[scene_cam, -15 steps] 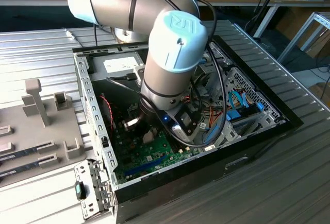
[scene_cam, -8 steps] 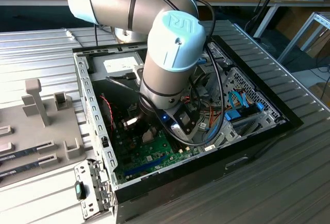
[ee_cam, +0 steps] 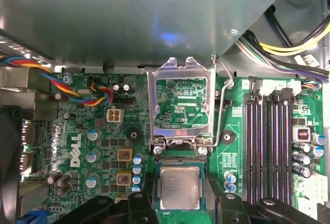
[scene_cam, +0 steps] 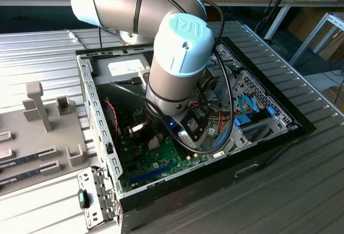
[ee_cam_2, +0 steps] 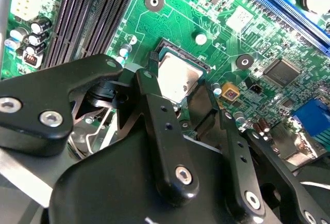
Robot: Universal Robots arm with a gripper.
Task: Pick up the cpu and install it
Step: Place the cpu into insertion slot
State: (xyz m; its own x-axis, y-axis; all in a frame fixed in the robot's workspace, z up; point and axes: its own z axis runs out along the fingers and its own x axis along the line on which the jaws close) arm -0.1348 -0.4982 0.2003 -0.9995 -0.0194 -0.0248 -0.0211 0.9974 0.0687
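Observation:
The cpu [ee_cam: 179, 187], a small silver-topped square with a thin green rim, is held flat just above the socket of the green motherboard [ee_cam: 103, 152], just below the raised silver socket frame [ee_cam: 153, 105]. My gripper [ee_cam: 179, 195] stands over it, one black finger [ee_cam: 146, 198] against each of two opposite sides. In the second wrist view the cpu [ee_cam_2: 178, 77] sits the same way between the fingers [ee_cam_2: 154, 92] of the gripper [ee_cam_2: 178, 87]. In the exterior view the arm's wrist [scene_cam: 177, 83] reaches down into the open computer case [scene_cam: 99, 121], over the motherboard [scene_cam: 161, 161].
The socket lever [ee_cam: 223, 105] stands up beside the open frame. Black memory slots [ee_cam: 268, 147] run next to the socket. Coloured cables [ee_cam: 77, 92] and capacitors [ee_cam: 94, 157] lie on the other side. A metal case wall [ee_cam: 129, 18] rises behind. A grey parts tray [scene_cam: 37, 126] is at the exterior view's left.

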